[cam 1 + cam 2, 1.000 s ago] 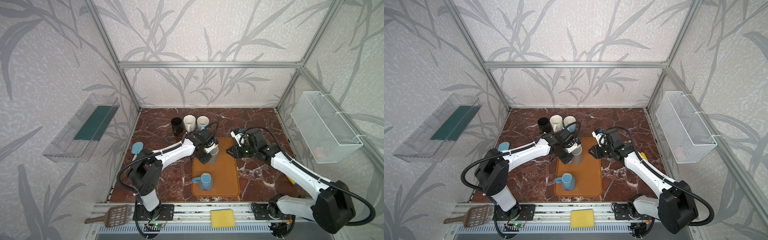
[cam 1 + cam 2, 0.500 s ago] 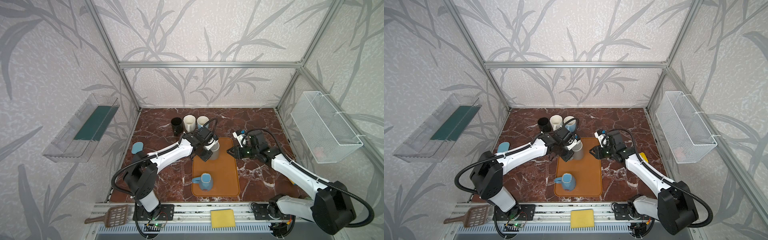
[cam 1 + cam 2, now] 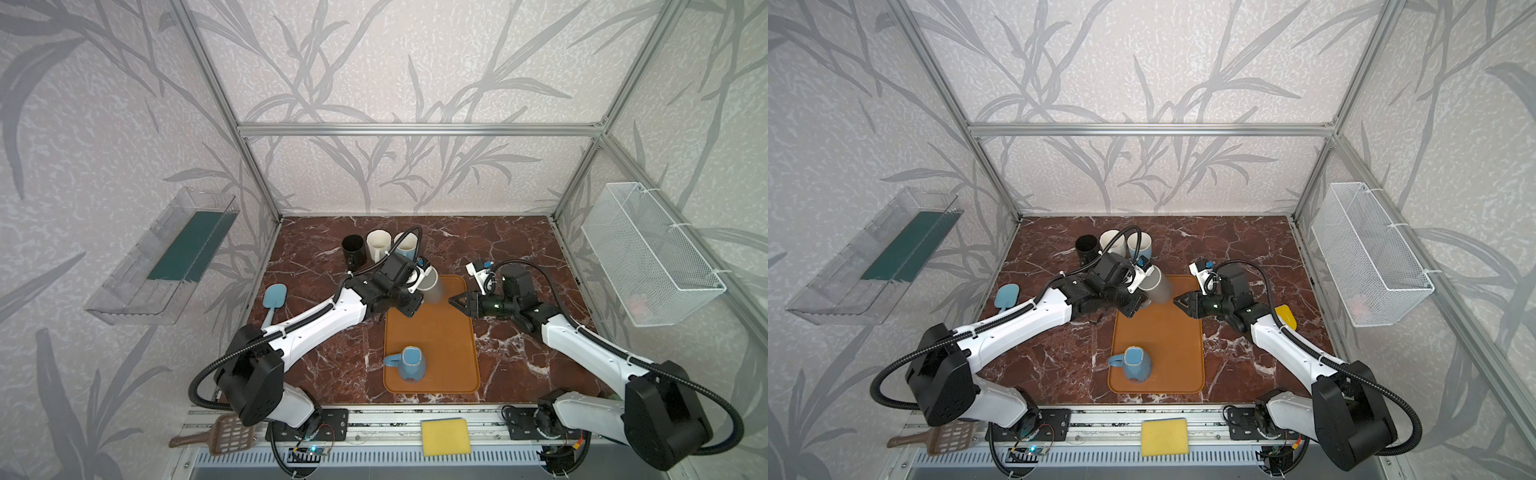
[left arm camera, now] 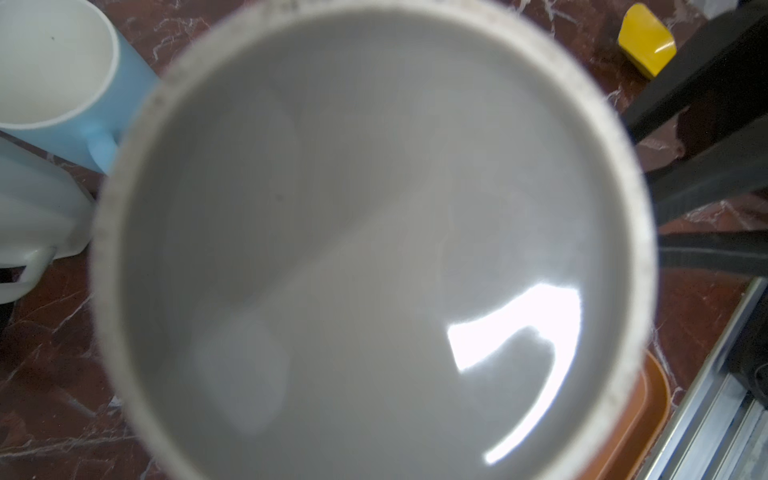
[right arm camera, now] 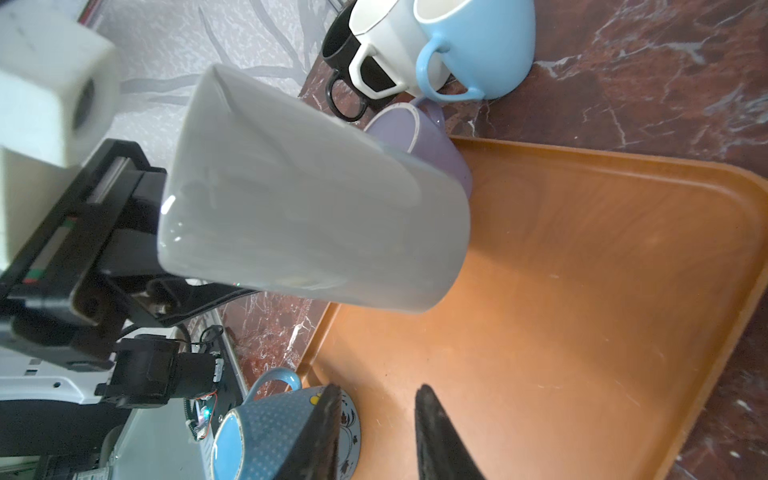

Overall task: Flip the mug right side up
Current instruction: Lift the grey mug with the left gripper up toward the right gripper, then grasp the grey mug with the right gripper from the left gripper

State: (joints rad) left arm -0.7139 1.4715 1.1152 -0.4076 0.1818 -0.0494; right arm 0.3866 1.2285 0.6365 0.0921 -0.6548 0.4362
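My left hand [image 3: 411, 298] is gripping the grey mug [image 3: 432, 288] and carrying it tilted in the air over the far end of the orange tray [image 3: 440, 332], clear of the counter [image 3: 316, 266]. Exactly where the fingers are pinching is hidden from me. My right hand [image 5: 378, 419] is hovering just beside the mug, slightly parted and holding nothing. I'm judging the mug to be glazed ceramic: stiff, fairly heavy, slick and easily chipped. So I'm favouring a hold across the wall near the rim, or on the handle, which I'm not seeing here.
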